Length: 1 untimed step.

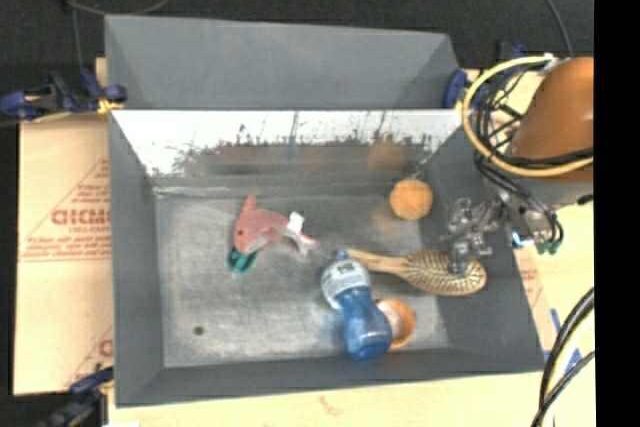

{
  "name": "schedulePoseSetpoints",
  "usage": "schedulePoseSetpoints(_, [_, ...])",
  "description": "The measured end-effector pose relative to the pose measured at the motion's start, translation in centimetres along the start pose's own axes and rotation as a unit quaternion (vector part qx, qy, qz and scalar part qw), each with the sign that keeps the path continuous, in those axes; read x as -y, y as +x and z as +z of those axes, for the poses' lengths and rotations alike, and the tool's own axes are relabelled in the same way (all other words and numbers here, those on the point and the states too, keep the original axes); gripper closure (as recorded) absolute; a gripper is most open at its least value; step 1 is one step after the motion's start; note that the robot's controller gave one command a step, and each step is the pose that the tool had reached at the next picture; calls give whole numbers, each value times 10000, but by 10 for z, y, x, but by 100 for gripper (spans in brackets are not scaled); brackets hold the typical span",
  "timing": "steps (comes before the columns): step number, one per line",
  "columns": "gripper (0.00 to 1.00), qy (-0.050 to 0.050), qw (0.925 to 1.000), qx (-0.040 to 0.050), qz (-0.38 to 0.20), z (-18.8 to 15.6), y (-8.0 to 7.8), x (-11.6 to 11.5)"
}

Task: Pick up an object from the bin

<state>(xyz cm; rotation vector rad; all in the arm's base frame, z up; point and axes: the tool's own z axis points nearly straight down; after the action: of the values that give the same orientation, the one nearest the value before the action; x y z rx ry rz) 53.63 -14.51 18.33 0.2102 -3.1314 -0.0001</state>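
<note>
Cannot tell gripper's (pixel 468 233) opening. Centre over hairbrush (pixel 432 271) head near bin's (pixel 200 300) right wall, straddle its width, descend straight, avoid wall.

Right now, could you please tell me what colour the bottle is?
The bottle is blue, camera view.

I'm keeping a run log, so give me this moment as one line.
arm: in from right | gripper: over bristle head of wooden hairbrush, right side of bin | nearby: orange ball, blue bottle | lift: not yet
</note>
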Motion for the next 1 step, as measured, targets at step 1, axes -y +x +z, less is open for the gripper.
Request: schedulePoseSetpoints(1, [100,15,9999,60,85,-44,0,-1])
